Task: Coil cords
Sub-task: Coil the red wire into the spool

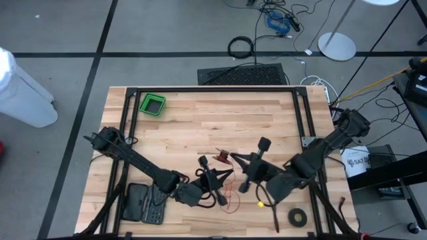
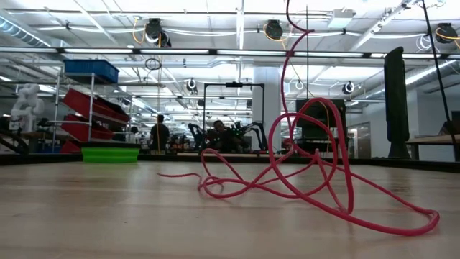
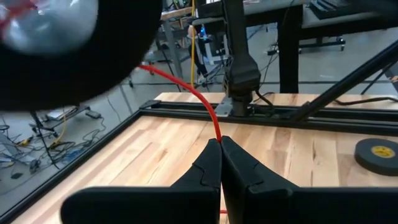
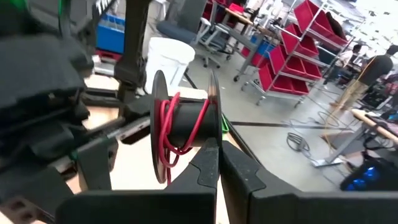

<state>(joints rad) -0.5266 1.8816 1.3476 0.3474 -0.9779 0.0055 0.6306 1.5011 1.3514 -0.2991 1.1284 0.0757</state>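
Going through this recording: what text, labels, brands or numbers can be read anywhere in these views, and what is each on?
"SAT": start of a dark print on the white sheet or bag on the floor; the remaining letters cannot be read.
Yellow label on the tape ring: too blurred to read.
No other legible text in any view.

A thin red cord lies in loose tangled loops on the wooden table, one strand rising upward. Part of it is wound around a small black spool above the table.
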